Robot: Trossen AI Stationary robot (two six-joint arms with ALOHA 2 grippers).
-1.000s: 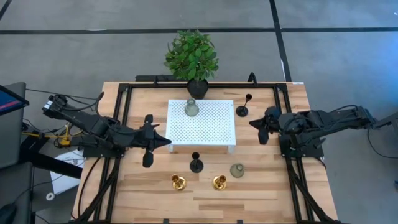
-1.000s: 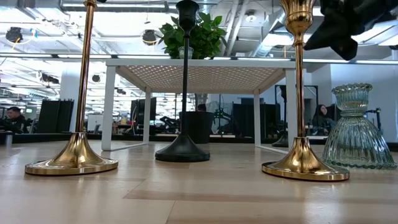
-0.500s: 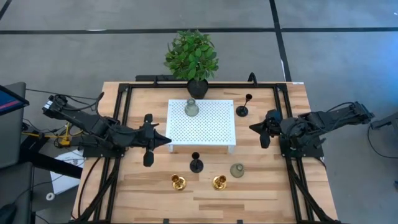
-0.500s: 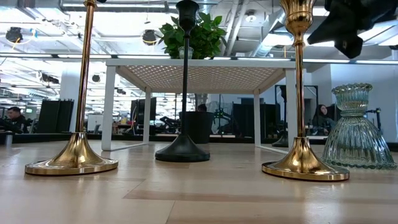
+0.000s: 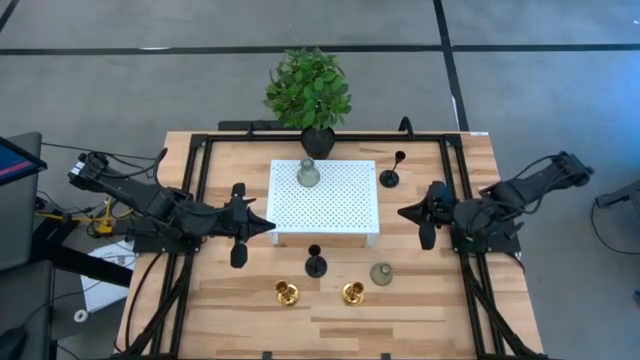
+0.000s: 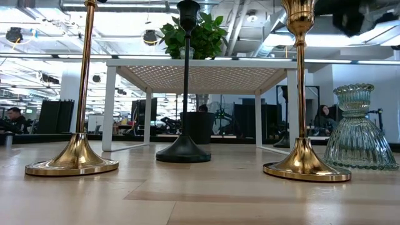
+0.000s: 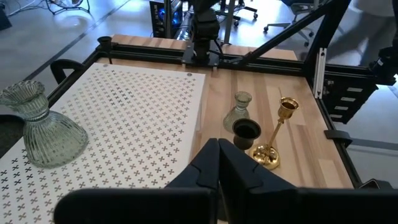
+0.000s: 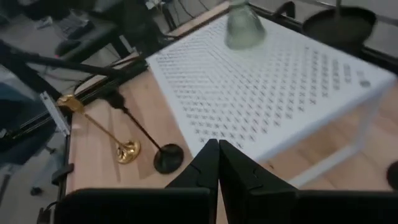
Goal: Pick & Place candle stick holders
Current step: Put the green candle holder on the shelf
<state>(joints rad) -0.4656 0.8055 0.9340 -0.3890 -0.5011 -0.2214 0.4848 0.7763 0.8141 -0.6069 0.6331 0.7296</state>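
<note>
Both hands were pressed together and empty — the left hand point(image 5: 268, 227) beside the white platform point(image 5: 325, 202), the right hand point(image 5: 404, 213) just off its opposite edge — so a pick was only being set up. One grey-green holder point(image 5: 308, 173) stood on the platform beyond both. The next move, I judge, called for moving the right hand toward the near worktop, by the small grey-green holder and the gold pair point(image 5: 287, 292).

In the low view, the tops of the two gold holders point(image 6: 75, 156) and point(image 6: 304, 159) are cut off by the upper edge, and a dark arm part point(image 6: 350, 15) is clipped at the upper right corner. The right wrist view is blurred throughout; a dark base point(image 8: 393, 175) is cut off at its right edge.
</note>
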